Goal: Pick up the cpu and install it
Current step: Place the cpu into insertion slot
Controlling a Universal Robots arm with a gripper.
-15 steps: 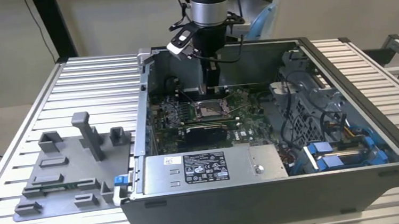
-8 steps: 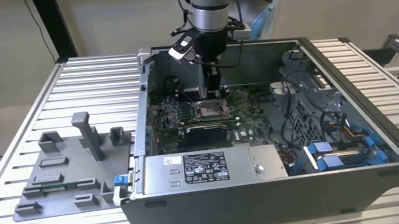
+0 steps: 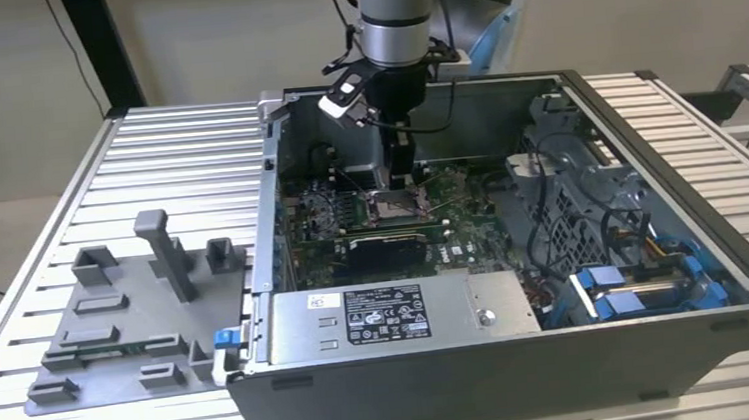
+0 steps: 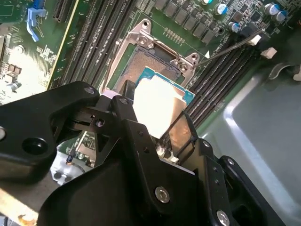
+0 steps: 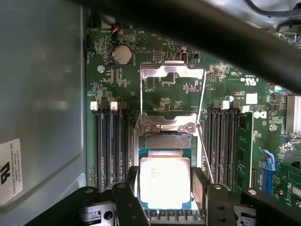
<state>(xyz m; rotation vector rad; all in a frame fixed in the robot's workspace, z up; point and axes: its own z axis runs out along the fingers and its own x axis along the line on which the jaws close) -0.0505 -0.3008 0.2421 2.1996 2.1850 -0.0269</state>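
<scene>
The cpu is a flat square chip with a pale silver top and a green rim, and my gripper is shut on it by two opposite edges. In the second wrist view the cpu glares bright between the black fingers. It hangs low over the open metal-framed socket, shifted so that one strip of the contact field still shows. I cannot tell whether it touches the socket. In the exterior view the gripper reaches straight down into the case above the socket.
The socket's load plate stands swung open, with its wire lever beside it. Memory slots flank the socket. The open computer case holds a power supply and blue-clipped drive bays. A grey fixture tray lies at the exterior view's left.
</scene>
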